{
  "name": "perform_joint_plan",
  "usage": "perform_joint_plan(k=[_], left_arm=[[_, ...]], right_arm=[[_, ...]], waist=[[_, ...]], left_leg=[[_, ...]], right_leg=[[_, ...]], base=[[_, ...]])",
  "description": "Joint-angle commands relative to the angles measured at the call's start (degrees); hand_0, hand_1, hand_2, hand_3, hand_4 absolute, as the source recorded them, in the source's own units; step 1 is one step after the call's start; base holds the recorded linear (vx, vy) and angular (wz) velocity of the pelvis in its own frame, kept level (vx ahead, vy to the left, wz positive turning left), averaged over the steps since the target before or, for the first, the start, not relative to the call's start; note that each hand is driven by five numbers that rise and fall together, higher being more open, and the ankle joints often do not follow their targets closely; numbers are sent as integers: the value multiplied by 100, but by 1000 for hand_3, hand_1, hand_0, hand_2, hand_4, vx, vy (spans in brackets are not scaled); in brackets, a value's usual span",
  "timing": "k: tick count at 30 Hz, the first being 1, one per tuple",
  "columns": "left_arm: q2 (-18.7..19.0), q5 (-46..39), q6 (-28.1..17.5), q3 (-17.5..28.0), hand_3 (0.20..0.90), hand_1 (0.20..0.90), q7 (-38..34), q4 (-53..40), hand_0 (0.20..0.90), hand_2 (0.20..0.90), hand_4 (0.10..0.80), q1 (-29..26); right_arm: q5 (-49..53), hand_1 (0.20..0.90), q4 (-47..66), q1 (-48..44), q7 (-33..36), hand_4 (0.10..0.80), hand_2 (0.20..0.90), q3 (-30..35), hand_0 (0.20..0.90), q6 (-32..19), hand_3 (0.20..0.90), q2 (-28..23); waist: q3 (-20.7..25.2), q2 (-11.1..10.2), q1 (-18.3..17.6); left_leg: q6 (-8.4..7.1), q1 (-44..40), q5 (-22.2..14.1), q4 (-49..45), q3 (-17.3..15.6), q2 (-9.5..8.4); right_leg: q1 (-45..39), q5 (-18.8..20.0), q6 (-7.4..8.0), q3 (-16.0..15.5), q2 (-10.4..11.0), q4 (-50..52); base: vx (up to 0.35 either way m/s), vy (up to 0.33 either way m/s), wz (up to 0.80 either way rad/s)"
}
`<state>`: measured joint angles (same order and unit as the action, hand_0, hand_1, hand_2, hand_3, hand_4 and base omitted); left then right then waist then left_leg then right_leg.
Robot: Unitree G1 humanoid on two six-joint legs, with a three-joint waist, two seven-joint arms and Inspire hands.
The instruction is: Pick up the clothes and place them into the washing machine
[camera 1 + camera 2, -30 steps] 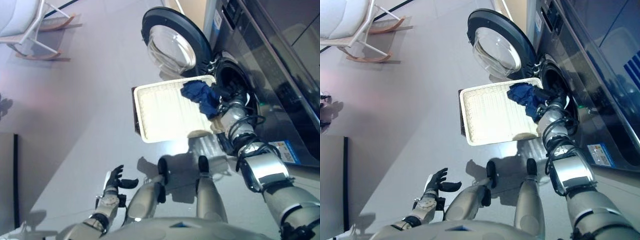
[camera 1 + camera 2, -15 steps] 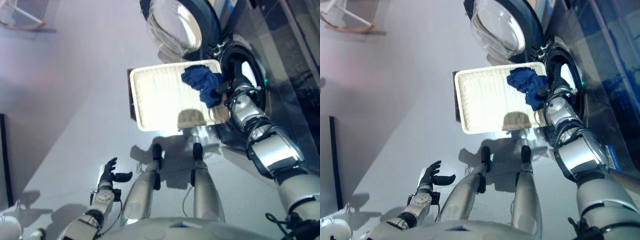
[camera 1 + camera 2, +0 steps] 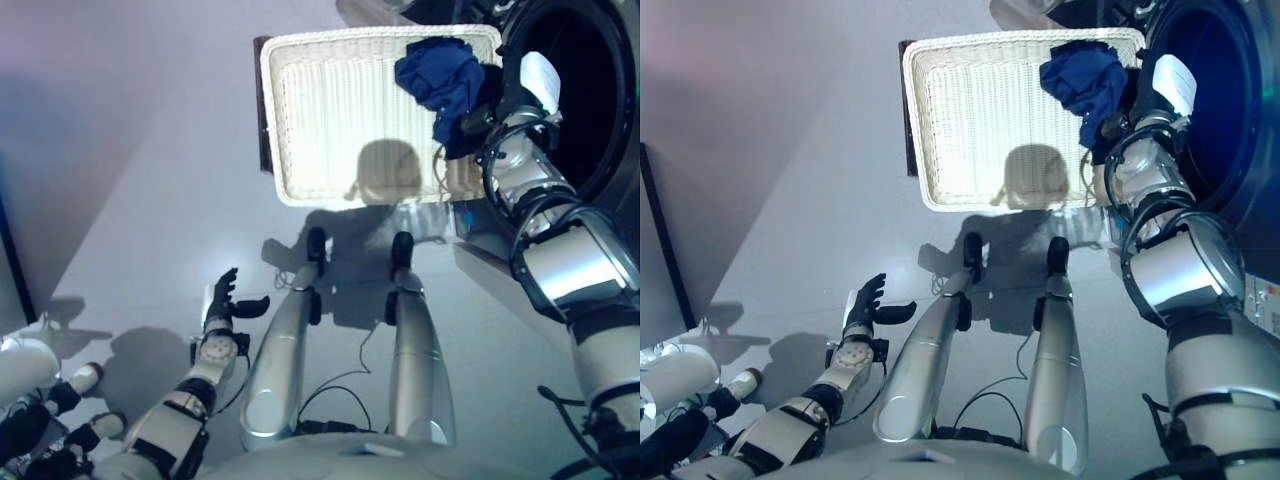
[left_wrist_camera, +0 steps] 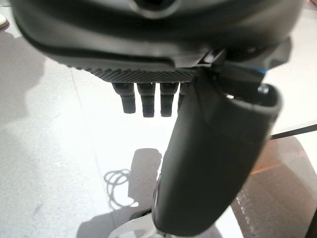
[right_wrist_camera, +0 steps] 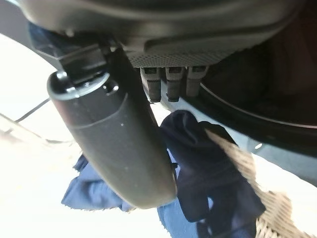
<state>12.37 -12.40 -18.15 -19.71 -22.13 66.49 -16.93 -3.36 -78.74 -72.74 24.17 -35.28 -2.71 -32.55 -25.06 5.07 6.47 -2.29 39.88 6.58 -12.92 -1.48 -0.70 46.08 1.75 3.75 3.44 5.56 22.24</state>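
A dark blue cloth lies bunched in the far right corner of the white wicker basket and hangs over its rim, next to the washing machine's dark drum opening. My right hand is at that corner, right by the cloth. In the right wrist view its fingers are straight and its thumb lies over the cloth, beside the wicker rim. My left hand hangs open and empty low on my left, over the floor; its thumb stands out.
The basket rests on a low dark brown box. The washing machine's front runs down the right side. White and dark equipment stands at the lower left. Pale floor lies to the left.
The camera has tilted down, so the basket and machine now sit higher in the picture. My right hand stays at the cloth in the basket's corner. My left hand stays open.
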Motion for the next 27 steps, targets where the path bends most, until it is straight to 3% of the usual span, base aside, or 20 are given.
perform_joint_plan(k=[1, 6, 8, 15, 27], left_arm=[[366, -200, -93, -66, 900, 900, -321, 21, 900, 900, 800, 140], [357, -194, -116, -136, 900, 900, -360, -124, 900, 900, 800, 92], [390, -218, -138, -158, 900, 900, -387, -246, 900, 900, 800, 80], [405, -231, -167, -246, 900, 900, -482, -565, 900, 900, 800, -7], [376, -234, -171, -343, 900, 900, -417, -1252, 900, 900, 800, 225]], right_arm=[[93, 900, -226, -865, 315, 800, 900, -505, 900, -306, 900, -420], [6, 900, -382, -964, 299, 800, 900, -620, 900, -262, 900, -481], [-57, 900, -543, -1102, 253, 800, 900, -723, 900, -215, 900, -632], [-108, 900, -635, -1532, 232, 800, 900, -1080, 900, -193, 900, -1103], [347, 900, -653, -1686, -146, 800, 900, -1090, 900, -264, 900, -1565]], waist=[[154, 59, 138], [102, 135, 198], [33, 200, 276], [-93, 417, 400], [-167, 642, 515]], left_leg=[[-82, 487, 15, -153, -44, -208], [-98, 568, 55, -125, -1, -239], [-142, 667, -68, -204, 46, -267], [-258, 1122, 70, -255, 143, -280], [-324, 1570, 152, -365, 173, -317]], right_leg=[[80, -32, -91, -199, -223, 62], [174, -66, -98, -218, -214, 119], [287, -240, -78, -215, -185, 242], [782, -343, -115, -281, -142, 554], [1307, -503, -157, -270, -58, 940]], base=[[-16, -12, 14], [-16, -5, 14], [25, -37, 7], [-27, -36, 14], [8, -20, 14]])
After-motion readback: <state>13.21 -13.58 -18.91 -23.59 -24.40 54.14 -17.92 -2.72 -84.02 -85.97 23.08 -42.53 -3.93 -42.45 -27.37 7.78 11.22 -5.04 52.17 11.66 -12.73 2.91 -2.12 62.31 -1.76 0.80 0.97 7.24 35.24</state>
